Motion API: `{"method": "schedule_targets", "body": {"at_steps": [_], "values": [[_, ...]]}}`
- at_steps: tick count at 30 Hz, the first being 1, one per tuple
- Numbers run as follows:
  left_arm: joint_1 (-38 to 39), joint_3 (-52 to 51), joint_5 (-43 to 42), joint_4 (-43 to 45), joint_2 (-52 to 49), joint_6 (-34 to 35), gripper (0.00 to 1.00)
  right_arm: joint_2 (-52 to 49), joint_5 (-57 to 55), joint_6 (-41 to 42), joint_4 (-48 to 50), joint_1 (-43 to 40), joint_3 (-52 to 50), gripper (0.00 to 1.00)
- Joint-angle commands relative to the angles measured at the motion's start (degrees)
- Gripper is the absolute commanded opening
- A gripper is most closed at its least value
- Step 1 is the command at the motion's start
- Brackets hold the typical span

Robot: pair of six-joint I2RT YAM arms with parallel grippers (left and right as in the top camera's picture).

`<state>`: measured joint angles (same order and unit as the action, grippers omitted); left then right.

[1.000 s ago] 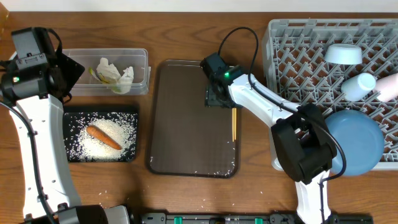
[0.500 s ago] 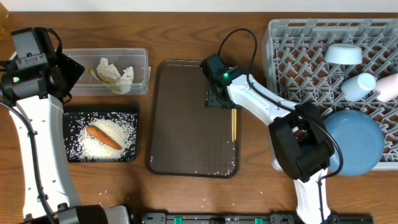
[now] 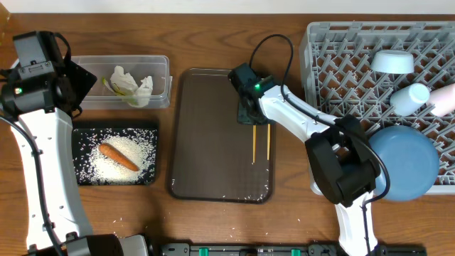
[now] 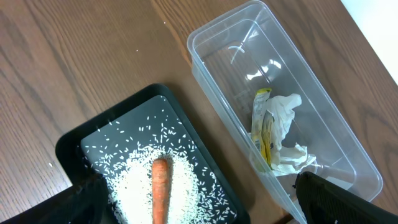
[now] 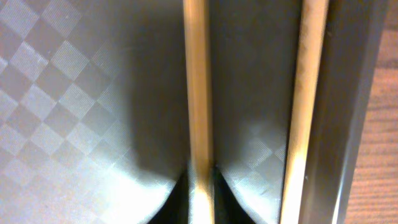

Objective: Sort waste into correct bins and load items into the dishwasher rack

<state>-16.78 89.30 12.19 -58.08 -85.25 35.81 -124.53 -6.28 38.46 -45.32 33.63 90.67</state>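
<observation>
Two thin wooden chopsticks lie on the brown serving tray (image 3: pixel 206 142). My right gripper (image 3: pixel 250 117) (image 5: pixel 199 199) is shut on the top end of the left chopstick (image 3: pixel 254 146) (image 5: pixel 198 87). The other chopstick (image 3: pixel 268 142) (image 5: pixel 305 106) rests free along the tray's right rim. My left gripper (image 3: pixel 75 84) (image 4: pixel 205 208) hangs open over the clear tub (image 3: pixel 162 64) and the black tray (image 3: pixel 82 135), holding nothing. Rice (image 4: pixel 134 186) and a carrot (image 3: pixel 118 157) (image 4: pixel 160 193) lie in the black tray. Tissue (image 3: pixel 135 84) (image 4: pixel 283 115) and a wrapper (image 4: pixel 264 130) sit in the tub.
The grey dishwasher rack (image 3: pixel 341 50) fills the right side and holds a blue plate (image 3: pixel 409 163), a light-blue bowl (image 3: pixel 392 62) and a white cup (image 3: pixel 411 98). A few rice grains lie at the brown tray's near edge.
My right gripper has closed on one chopstick, and that stick now lies to the left, apart from the other. The left arm has not moved.
</observation>
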Motion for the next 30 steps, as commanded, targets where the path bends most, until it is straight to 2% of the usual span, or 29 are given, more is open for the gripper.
{"method": "schedule_targets", "body": {"at_steps": [1,7,16,23,30], "values": [[-0.2,0.4,0.3,-0.1,-0.3,0.1,0.98,-0.5,0.5,0.7,-0.9,0.3,1.6,0.01],[-0.2,0.4,0.3,-0.1,-0.3,0.1,0.98,4.0,0.6,-2.4,-5.7,-1.7,7.1,0.01],[-0.2,0.4,0.3,-0.1,-0.3,0.1,0.98,15.7,-1.4,-16.4,-11.4,-10.4,18.4,0.01],[-0.2,0.4,0.3,-0.1,-0.3,0.1,0.98,20.2,-2.1,-31.6,-11.2,-21.5,18.5,0.01],[-0.2,0.4,0.3,-0.1,-0.3,0.1,0.98,18.9,5.1,-35.2,-10.8,-28.5,15.1,0.01]]}}
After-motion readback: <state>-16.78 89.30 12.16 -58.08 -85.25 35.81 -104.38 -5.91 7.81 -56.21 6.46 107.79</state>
